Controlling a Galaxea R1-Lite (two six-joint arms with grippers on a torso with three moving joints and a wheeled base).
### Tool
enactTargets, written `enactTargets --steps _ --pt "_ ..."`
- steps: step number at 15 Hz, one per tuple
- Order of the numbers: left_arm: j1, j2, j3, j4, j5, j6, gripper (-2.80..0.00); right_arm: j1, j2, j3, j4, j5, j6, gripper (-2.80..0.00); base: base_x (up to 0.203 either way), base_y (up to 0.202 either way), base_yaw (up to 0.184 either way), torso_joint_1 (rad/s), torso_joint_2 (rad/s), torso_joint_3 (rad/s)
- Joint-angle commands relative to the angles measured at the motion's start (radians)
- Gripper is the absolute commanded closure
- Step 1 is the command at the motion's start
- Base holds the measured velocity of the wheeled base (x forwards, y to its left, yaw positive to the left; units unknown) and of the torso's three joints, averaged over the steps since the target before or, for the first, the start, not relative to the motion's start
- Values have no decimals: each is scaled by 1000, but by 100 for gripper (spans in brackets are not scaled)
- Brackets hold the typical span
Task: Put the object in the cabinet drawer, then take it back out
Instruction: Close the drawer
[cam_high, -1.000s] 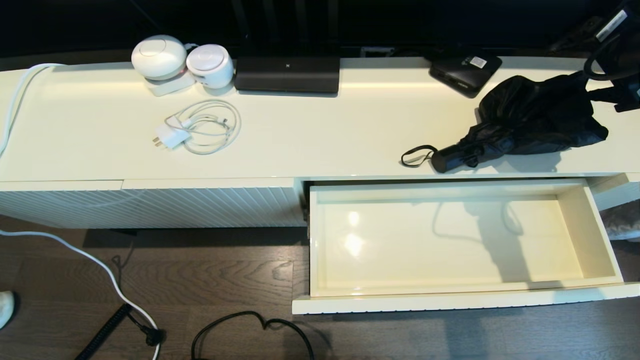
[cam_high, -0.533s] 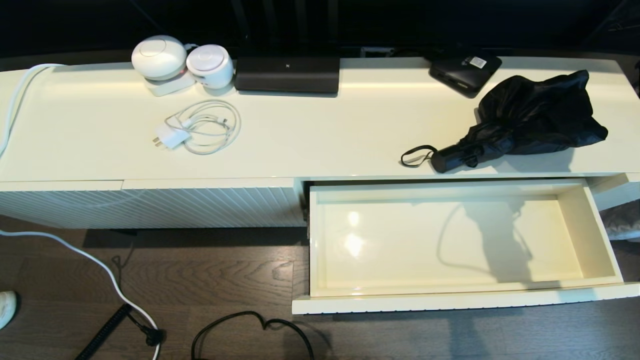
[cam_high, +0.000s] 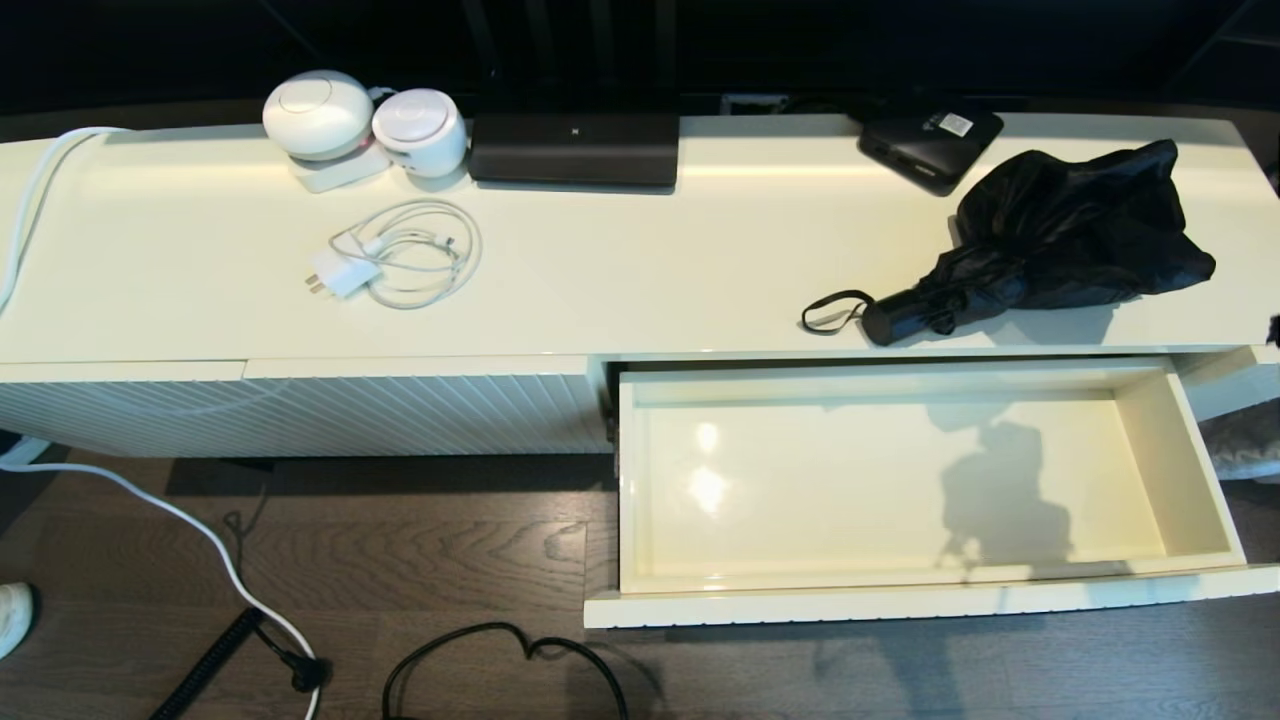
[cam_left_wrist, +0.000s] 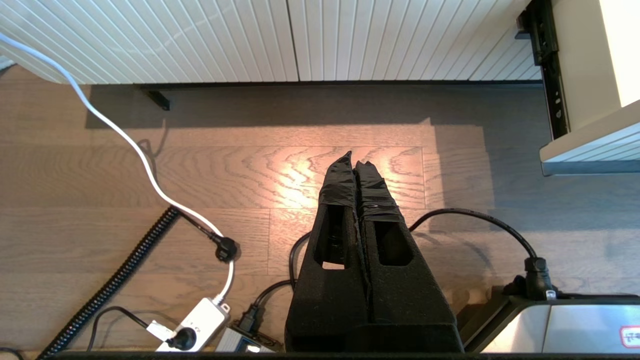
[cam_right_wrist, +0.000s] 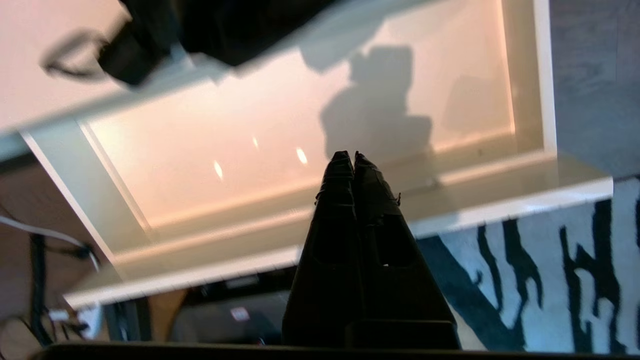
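The black folding umbrella (cam_high: 1060, 235) lies on the cabinet top at the right, its short handle (cam_high: 900, 315) and wrist loop (cam_high: 828, 312) pointing left near the front edge. Below it the cream drawer (cam_high: 1195, 470) stands pulled out with nothing inside; only an arm's shadow falls on its glossy floor. My right gripper (cam_right_wrist: 348, 156) is shut on nothing, hovering above the drawer's front rim (cam_right_wrist: 500, 205), with the umbrella (cam_right_wrist: 225, 30) at the far edge of that view. My left gripper (cam_left_wrist: 354, 159) hangs shut over the wood floor, left of the drawer (cam_left_wrist: 590, 145).
A flat black box with a white sticker (cam_high: 930, 135) sits behind the umbrella. Two white round devices (cam_high: 365, 120), a black bar-shaped unit (cam_high: 575, 148) and a coiled white charger cable (cam_high: 400, 255) lie on the left part of the top. Cables (cam_high: 500, 650) cross the floor.
The right arm, which was at the umbrella's far end a second ago, has pulled away out of the head view. Its shadow in the drawer shifted and shrank. The umbrella stays put.
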Motion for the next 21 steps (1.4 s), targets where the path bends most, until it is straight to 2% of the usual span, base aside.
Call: enactTargets --steps 1,4,9,13,15,17,21 --pt "-1 0 0 0 0 0 0 14 -103 142 17 14 -45 0 0 0 0 0 0 0" --pt "1 0 0 0 0 0 0 31 -204 348 85 60 -143 0 0 0 0 0 0 0" --pt "1 0 0 0 0 0 0 44 -439 663 100 202 -206 0 0 0 0 0 0 0" --pt "1 0 0 0 0 0 0 47 -555 894 78 254 -292 0 0 0 0 0 0 0" --pt "0 0 0 0 0 0 0 48 -545 993 -41 262 -303 0 0 0 0 0 0 0" --pt "-1 0 0 0 0 0 0 51 -468 1079 -225 270 -305 0 0 0 0 0 0 0" --pt "0 0 0 0 0 0 0 62 -279 1161 -505 336 -308 0 0 0 0 0 0 0"
